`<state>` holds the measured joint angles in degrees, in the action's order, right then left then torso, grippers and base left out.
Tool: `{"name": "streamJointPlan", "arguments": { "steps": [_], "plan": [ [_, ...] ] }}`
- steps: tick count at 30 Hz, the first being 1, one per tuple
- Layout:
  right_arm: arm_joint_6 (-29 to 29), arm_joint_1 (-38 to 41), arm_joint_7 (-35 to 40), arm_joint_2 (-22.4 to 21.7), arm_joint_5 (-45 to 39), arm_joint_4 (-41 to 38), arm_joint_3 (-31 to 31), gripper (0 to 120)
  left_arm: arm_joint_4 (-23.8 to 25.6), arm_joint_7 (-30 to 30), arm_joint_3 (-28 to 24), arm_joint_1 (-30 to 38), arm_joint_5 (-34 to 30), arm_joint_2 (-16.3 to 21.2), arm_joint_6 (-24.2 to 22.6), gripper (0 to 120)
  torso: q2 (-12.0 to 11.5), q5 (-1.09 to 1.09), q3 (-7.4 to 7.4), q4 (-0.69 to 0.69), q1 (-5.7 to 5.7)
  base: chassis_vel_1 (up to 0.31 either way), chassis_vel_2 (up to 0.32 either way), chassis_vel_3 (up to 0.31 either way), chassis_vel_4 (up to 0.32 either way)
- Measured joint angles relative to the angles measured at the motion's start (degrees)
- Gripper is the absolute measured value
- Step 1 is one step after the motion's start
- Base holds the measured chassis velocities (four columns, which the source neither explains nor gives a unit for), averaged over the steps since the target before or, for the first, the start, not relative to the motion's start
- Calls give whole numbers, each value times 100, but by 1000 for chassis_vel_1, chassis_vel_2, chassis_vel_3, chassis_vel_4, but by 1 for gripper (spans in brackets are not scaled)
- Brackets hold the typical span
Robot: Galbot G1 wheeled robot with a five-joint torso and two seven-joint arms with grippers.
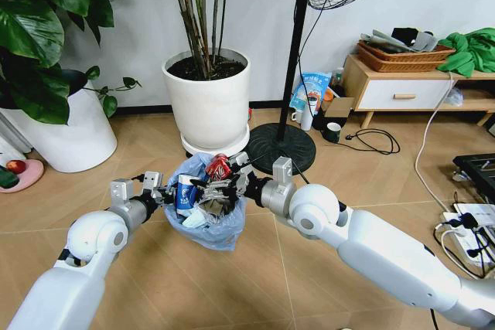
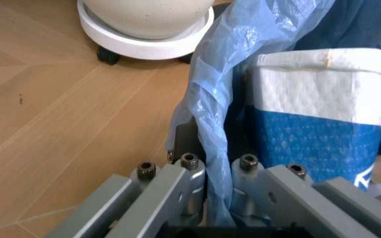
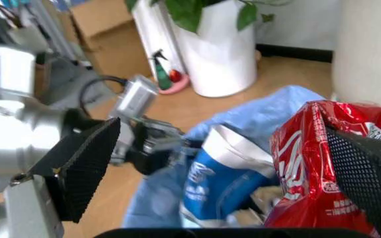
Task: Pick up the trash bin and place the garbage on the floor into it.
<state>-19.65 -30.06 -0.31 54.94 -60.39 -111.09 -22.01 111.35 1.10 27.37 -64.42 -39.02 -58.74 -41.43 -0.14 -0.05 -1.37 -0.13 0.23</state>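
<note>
Left end effector (image 2: 217,198) is clamping the trash bin's (image 1: 207,222) bag rim at 9 o'clock; right end effector (image 3: 223,168), fingers apart, is hovering over the red plastic wrapper. Thin liner may tear.

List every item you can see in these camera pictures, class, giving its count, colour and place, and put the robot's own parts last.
trash bin: one, light-blue bag liner, held off the floor between both arms.
blue-white paper cup: one, inside the bin, left side.
red plastic wrapper: one, top of the bin's load.
plant pots: two, white, behind the bin.
fan stand: one, black, right of the middle pot.
low cabinet: one, wood and white, far right.
woven tray: one, brown, on the cabinet.
left gripper: one, grey, fingers pinching the bag liner.
right gripper: one, black-padded, open over the bin.
</note>
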Motion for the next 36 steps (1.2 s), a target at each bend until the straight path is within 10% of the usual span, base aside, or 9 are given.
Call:
{"name": "streamJointPlan", "arguments": {
  "steps": [10,24,36],
  "plan": [
    [270,124,-1021,-44,88,108,53,100,1,4,15,-13,10,-13,12,0,0,0,0,0,0,0,0,0,0],
    [893,383,-2177,-111,2517,609,-12,100,-43,34,45,-4,42,-51,22,0,0,1,0,0,0,0,0,0,0],
    [872,316,-1911,-134,2347,533,19,100,-48,31,34,5,52,-63,27,0,0,0,0,0,0,0,0,0,0]
  ]
}}
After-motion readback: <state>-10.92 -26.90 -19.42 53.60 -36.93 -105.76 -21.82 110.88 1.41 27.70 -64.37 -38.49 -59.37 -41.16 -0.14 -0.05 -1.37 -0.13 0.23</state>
